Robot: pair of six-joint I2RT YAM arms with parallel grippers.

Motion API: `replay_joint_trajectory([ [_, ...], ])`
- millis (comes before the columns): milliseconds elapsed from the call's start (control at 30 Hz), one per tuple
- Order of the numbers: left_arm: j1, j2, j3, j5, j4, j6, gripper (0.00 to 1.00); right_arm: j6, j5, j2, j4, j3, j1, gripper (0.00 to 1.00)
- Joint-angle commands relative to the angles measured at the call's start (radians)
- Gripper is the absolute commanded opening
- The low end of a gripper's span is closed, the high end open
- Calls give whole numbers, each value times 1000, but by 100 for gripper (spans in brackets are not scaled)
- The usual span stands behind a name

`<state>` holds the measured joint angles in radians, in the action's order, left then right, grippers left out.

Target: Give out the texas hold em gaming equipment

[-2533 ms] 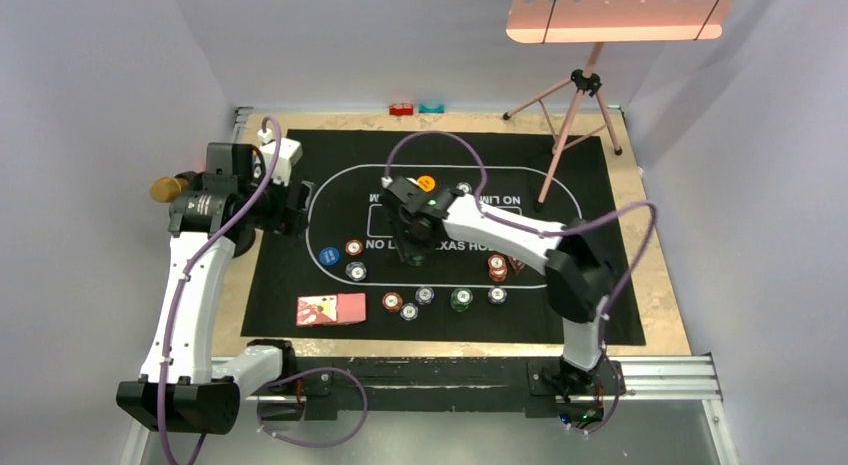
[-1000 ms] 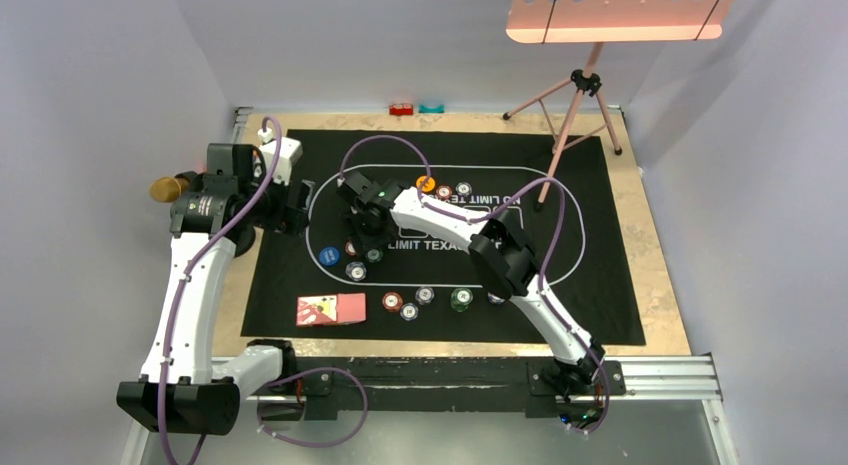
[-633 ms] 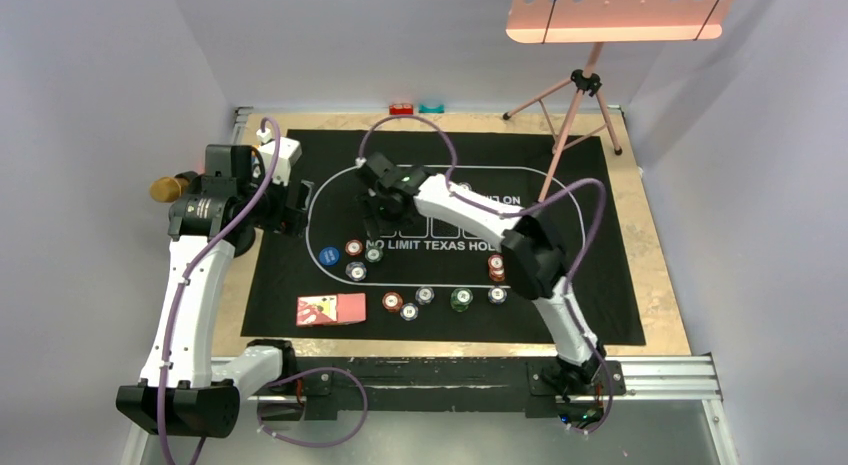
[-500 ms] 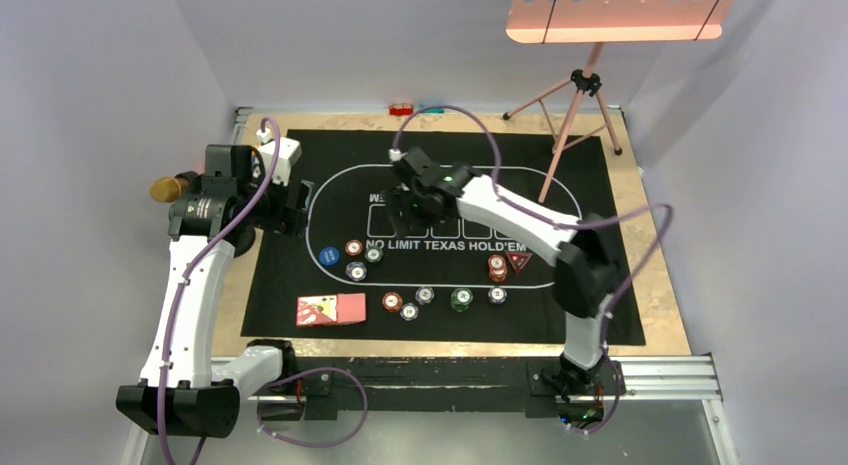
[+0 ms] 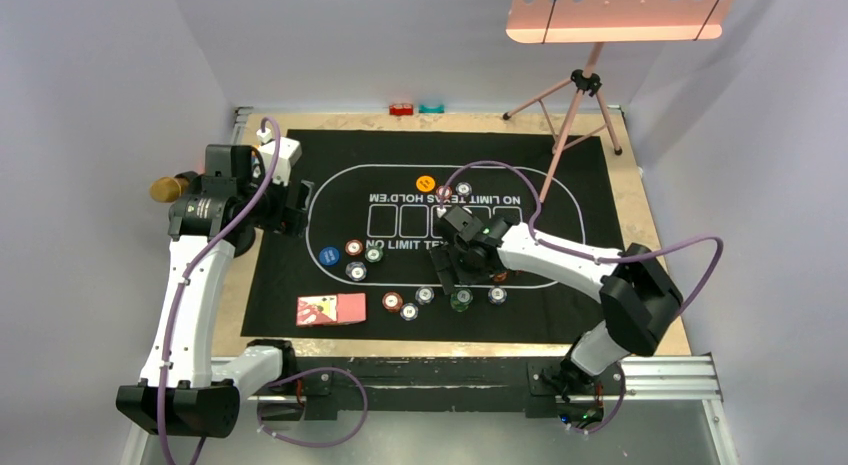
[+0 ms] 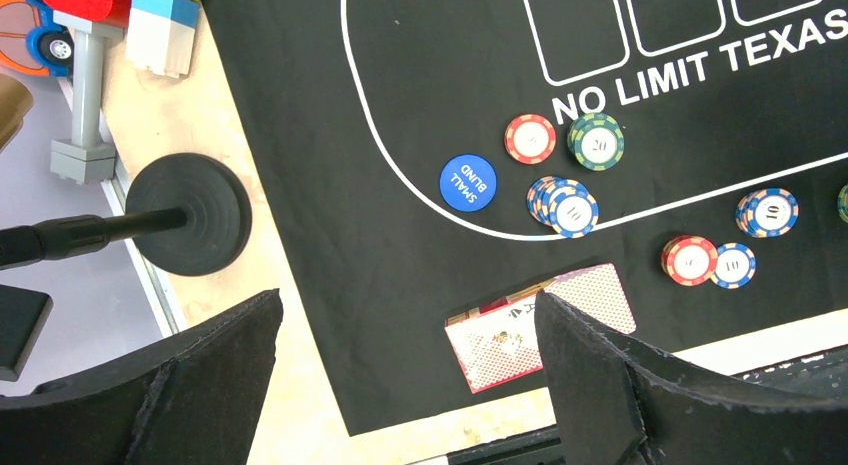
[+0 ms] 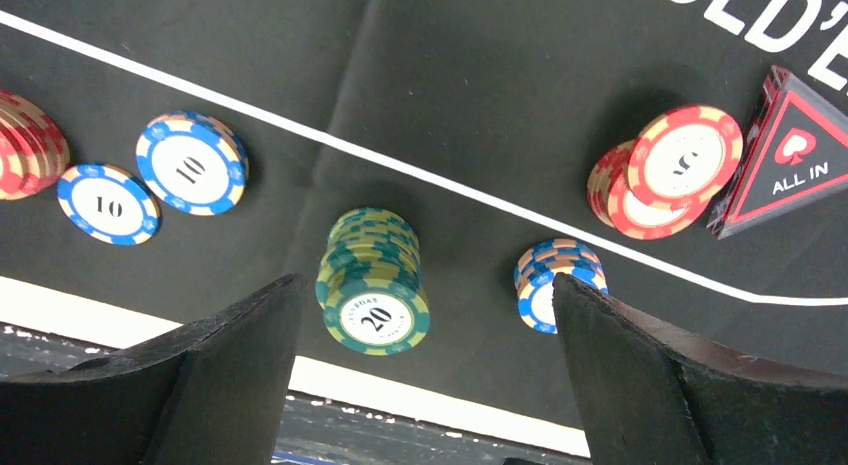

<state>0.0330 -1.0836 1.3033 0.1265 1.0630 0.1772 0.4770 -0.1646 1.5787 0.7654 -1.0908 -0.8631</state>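
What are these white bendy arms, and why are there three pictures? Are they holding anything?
They are two robot arms bolted to a table, each ending in a two-finger claw. The big picture looks down from above. The other two come from cameras on the wrists, so the black shapes there are each claw's own fingers. On the table lies a black poker mat with striped chips, a blue disc, an orange disc, a red triangle marked ALL IN and a pack of cards. Nothing is held: the left gripper is open, and the right gripper is open over a green chip stack.
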Motion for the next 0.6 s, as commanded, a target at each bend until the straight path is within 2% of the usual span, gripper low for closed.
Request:
replay_joint_trajectory([
  [0, -8, 2, 2, 10, -21, 8, 100, 37, 7, -76, -86, 53, -3, 96],
  [333, -8, 1, 1, 3, -21, 10, 100, 45, 72, -26, -161, 75, -4, 95],
  [567, -8, 2, -2, -1, -24, 12, 100, 58, 93, 21, -176, 96, -5, 84],
])
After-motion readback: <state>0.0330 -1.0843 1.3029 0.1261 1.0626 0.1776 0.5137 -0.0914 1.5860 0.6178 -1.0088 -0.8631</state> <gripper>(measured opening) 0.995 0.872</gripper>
